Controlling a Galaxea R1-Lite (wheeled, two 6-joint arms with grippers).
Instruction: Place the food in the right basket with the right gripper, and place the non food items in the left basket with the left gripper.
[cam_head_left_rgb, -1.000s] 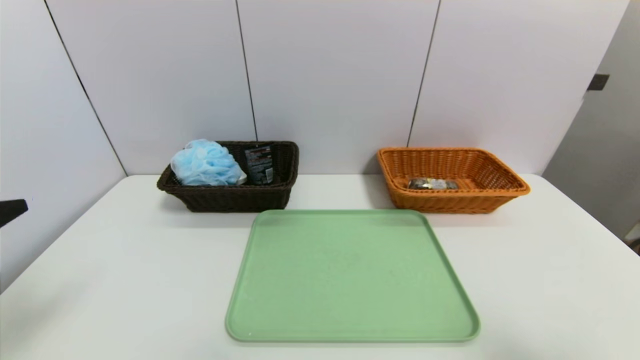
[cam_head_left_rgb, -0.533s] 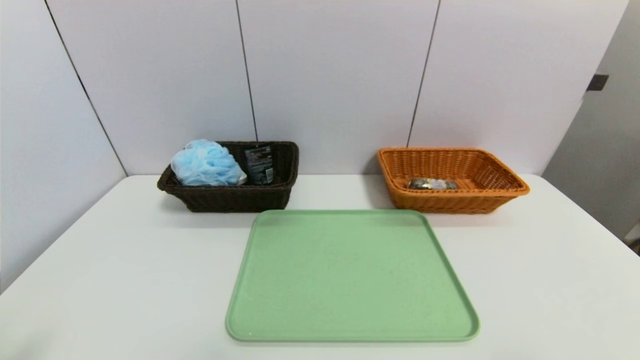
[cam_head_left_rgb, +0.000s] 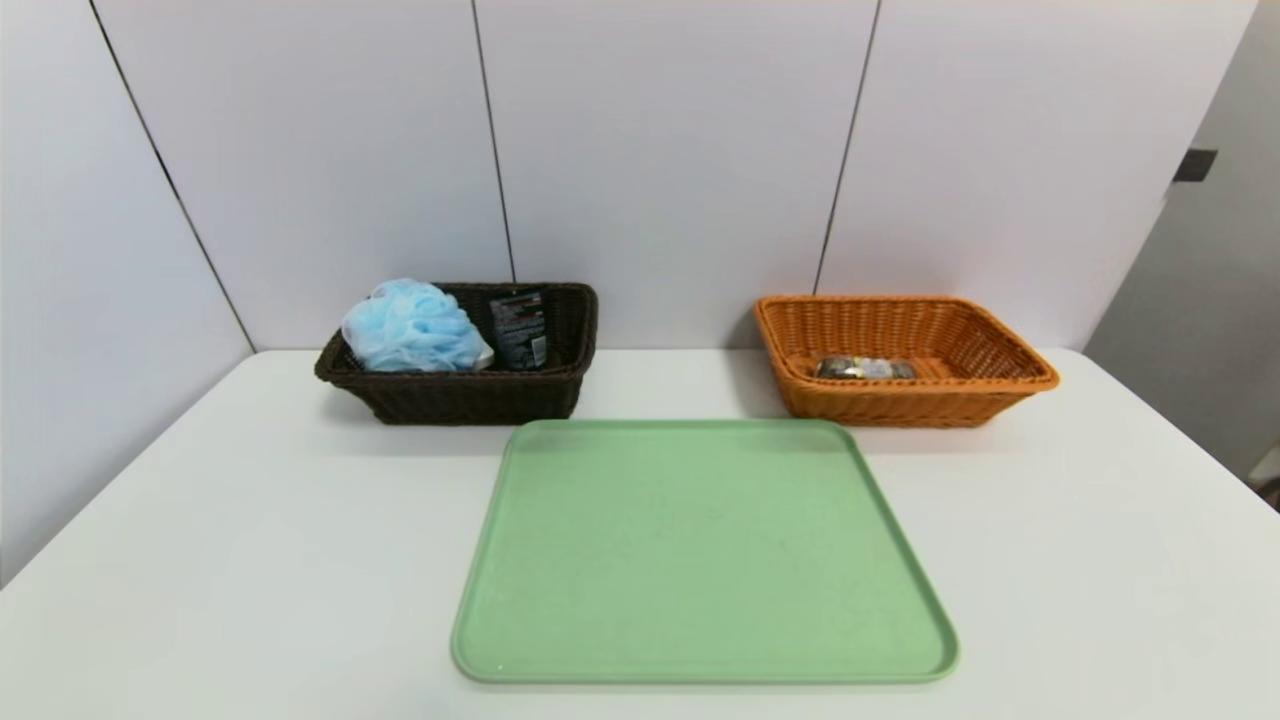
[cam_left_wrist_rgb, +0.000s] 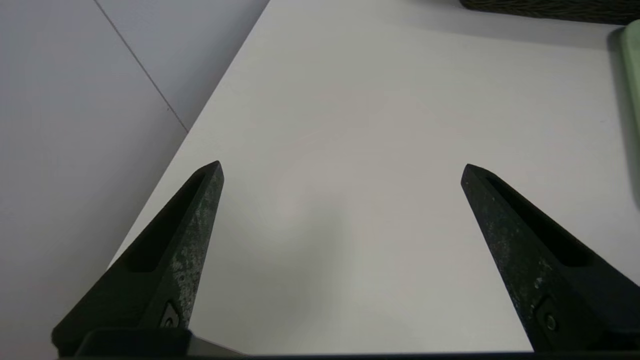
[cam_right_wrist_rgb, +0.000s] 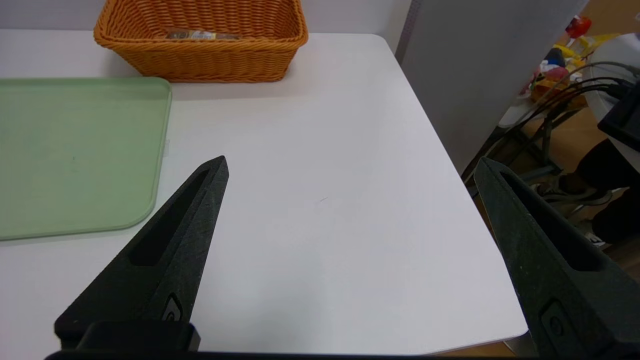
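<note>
Left tool (cam_left_wrist_rgb: 340, 170) and right tool (cam_right_wrist_rgb: 350, 165) both gape wide, holding nothing, low over bare table (cam_head_left_rgb: 250, 560). Ahead, sponge (cam_head_left_rgb: 412, 327) and bottle (cam_head_left_rgb: 519, 328) fill the dark basket (cam_head_left_rgb: 470, 395); the snack (cam_head_left_rgb: 865, 368) lies in the orange basket (cam_head_left_rgb: 900, 405). Tray (cam_head_left_rgb: 700, 560) bare: sorting looks finished; only parking remains.

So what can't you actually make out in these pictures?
- Head view: neither arm shows; both sit outside the frame.
- Packet in the orange basket: too small to read, and the basket's front wall hides its lower edge.
- Dark bottle in the brown basket: the blue bath puff and the wall cover part of it.
- Left wrist view: the brown basket is cut off by the picture's edge.
</note>
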